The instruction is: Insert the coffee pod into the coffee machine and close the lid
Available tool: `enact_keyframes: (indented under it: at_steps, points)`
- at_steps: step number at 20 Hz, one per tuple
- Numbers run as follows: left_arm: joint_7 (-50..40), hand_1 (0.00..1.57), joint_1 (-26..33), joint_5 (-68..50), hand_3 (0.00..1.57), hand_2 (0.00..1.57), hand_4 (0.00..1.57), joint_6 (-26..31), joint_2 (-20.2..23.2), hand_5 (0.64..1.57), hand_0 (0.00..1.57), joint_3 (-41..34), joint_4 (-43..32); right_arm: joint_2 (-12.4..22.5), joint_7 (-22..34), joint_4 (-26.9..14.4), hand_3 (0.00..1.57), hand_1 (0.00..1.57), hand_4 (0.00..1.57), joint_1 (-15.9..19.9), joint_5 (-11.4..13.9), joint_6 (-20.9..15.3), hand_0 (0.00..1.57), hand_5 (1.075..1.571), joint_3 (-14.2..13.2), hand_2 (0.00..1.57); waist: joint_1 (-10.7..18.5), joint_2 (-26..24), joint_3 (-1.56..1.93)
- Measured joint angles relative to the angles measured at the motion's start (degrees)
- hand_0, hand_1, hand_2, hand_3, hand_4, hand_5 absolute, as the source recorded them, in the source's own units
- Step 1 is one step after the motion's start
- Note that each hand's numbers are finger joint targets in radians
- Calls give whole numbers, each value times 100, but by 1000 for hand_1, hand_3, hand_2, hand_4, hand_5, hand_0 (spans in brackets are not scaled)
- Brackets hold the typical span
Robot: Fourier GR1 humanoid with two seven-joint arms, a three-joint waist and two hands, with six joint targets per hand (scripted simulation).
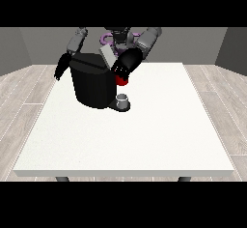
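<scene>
Coffee machine point(94, 84) first: it's the big black block sitting toward the far left part of your white bench point(144, 140), with its grey lid point(107, 55) tipped up at the top. There's a small grey thing point(123, 99) on the machine's base at its front right corner. That's a cup, not the pod.

Your robot hand at the view's right point(124, 67) is right up against the machine's upper right corner, just under the raised lid. A red thing at the machine point(121, 81) shows just below it. You can't really make out how the fingers lie there, they blur into the black body, so I can't tell whether it has hold of anything.

The robot hand at the view's left point(61, 70) hangs off the bench's far left corner, just beside the machine's left side, fingers pointing down and looking pretty straight, nothing in them.

Room-wise you've got loads: the whole near half of the bench and everything to the right of the machine is open surface out to the edges. The machine sits near the far edge and close to the left one.
</scene>
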State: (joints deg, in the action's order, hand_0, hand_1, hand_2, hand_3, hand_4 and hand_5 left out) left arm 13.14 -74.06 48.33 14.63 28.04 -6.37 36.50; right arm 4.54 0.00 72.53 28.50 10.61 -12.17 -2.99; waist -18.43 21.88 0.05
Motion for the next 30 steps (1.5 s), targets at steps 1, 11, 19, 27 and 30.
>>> enact_keyframes:
  at_steps: [1, 11, 19, 27, 30]
  points:
    - [31, 1144, 16, 35, 841, 1115, 0, -52, 37, 1571, 1144, 7, -3, 15, 2, 21, 0, 0, 215, -22, 3, 24, 0, 1571, 12, 0, -29, 6, 0]
    - [357, 0, -6, 339, 508, 635, 0, -316, 287, 1571, 0, 143, -28, 72, 69, 72, 0, 0, 147, 6, 56, 29, 0, 1571, 18, 0, -59, 125, 7]
    - [367, 0, -92, 442, 326, 432, 0, -358, 312, 1571, 0, 143, -118, 3, 166, 23, 0, 0, 153, 56, 87, -41, 0, 1571, 27, 0, -13, 39, 7]
    - [242, 0, 334, 419, 52, 0, 0, -322, 4, 1571, 0, 156, -147, 19, 93, -215, 0, 0, 0, -301, -40, 18, 0, 1571, -108, 0, 337, -526, 1]
    - [220, 0, 677, 347, 0, 85, 0, -195, -251, 1571, 0, 200, -94, 28, -31, -416, 0, 0, 0, -609, -130, 60, 0, 1571, -206, 0, 609, -954, 0]
